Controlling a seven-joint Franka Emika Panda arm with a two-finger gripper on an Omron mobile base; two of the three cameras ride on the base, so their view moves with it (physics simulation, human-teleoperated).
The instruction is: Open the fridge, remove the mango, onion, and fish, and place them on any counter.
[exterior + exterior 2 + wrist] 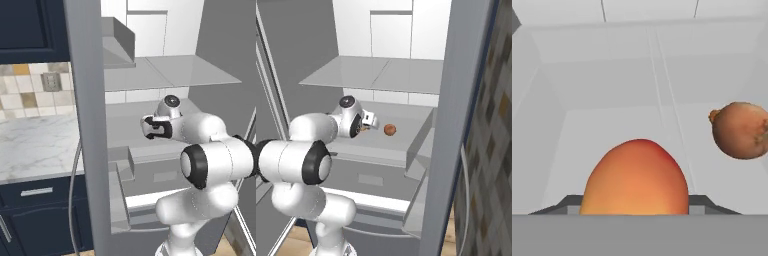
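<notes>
Claw [634,212] clenching on the mango [636,177] — bottom centre.
Confirm your hold, then withdraw straight — avoid the onion [740,130] at right.

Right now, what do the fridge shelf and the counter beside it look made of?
The fridge shelf: matte grey, uniform and without grain, likely plastic. The counter: white stone with grey veins and a slight sheen, marble-like. Rendered, so both are guesses.

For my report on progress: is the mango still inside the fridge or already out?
Inside. The mango sits between the gripper's fingertips on a grey shelf within the fridge, near the onion.
</notes>
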